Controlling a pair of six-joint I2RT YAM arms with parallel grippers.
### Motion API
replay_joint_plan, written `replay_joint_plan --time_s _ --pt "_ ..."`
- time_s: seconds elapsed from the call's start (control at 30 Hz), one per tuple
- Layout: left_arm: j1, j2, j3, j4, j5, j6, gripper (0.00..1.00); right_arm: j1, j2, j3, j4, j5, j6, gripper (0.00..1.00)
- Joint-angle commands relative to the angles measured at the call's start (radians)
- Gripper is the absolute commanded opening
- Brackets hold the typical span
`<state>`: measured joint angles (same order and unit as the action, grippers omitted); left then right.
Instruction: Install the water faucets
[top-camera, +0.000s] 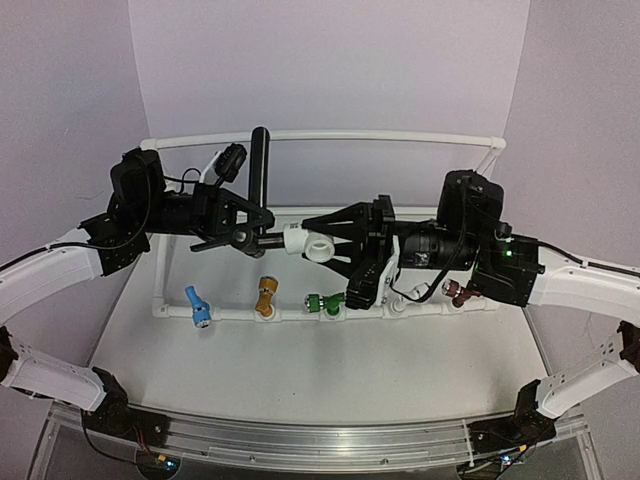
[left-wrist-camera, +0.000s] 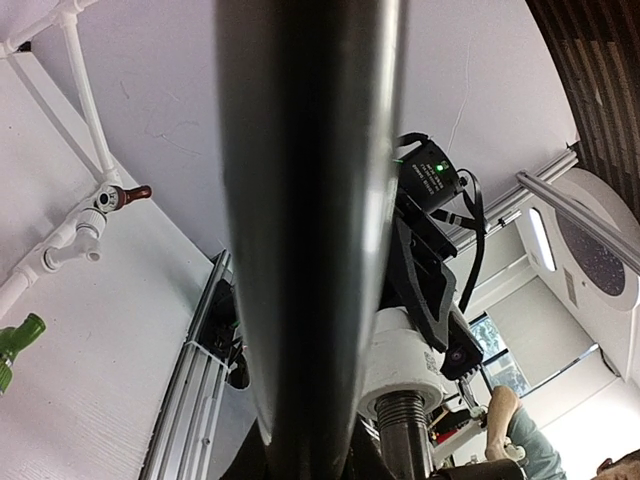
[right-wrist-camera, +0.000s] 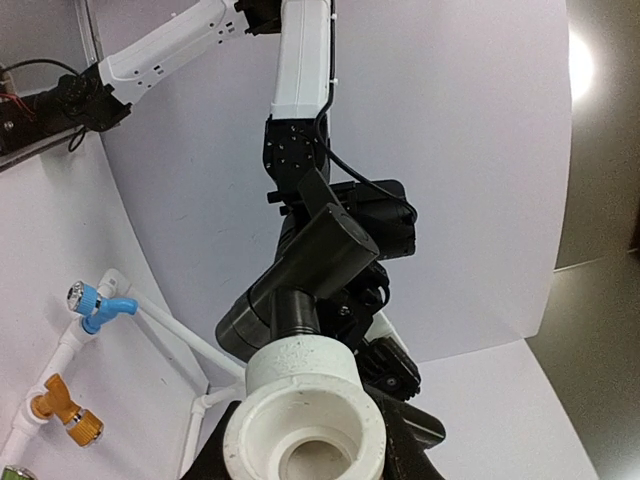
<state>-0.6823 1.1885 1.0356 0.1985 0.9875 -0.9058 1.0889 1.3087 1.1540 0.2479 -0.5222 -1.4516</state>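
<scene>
The dark faucet (top-camera: 252, 225) is held in mid-air above the table, its long lever handle (top-camera: 260, 165) pointing up. My left gripper (top-camera: 238, 232) is shut on its body. Its threaded stem enters the white pipe fitting (top-camera: 310, 244), and my right gripper (top-camera: 320, 246) is shut on that fitting from the right. In the left wrist view the handle (left-wrist-camera: 310, 230) fills the middle, with the fitting (left-wrist-camera: 405, 365) and threaded stem (left-wrist-camera: 405, 435) to its right. In the right wrist view the fitting (right-wrist-camera: 305, 420) sits between my fingers, with the faucet (right-wrist-camera: 315, 265) behind it.
A white pipe frame (top-camera: 330, 137) stands on the table. Its front rail carries a blue faucet (top-camera: 197, 306), a yellow one (top-camera: 265, 297), a green one (top-camera: 322, 303), a white one (top-camera: 400, 300) and a red-brown one (top-camera: 455, 292).
</scene>
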Motion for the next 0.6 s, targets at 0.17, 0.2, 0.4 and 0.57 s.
replay_joint_plan --time_s 0.17,0.2,0.4,0.57 --pt "-0.017 0.008 0.072 0.024 -0.067 0.069 0.0 0.015 0.021 0.098 0.025 0.008 0.413 0.0" --pt "-0.017 0.008 0.072 0.022 -0.067 0.076 0.0 0.015 0.025 0.109 0.023 0.013 0.466 0.0" --pt "-0.017 0.009 0.099 -0.055 -0.072 0.181 0.0 0.015 0.052 0.185 -0.077 0.012 0.72 0.0" --pt "-0.017 0.008 0.098 -0.076 -0.073 0.254 0.0 0.015 0.096 0.276 -0.207 -0.004 0.979 0.0"
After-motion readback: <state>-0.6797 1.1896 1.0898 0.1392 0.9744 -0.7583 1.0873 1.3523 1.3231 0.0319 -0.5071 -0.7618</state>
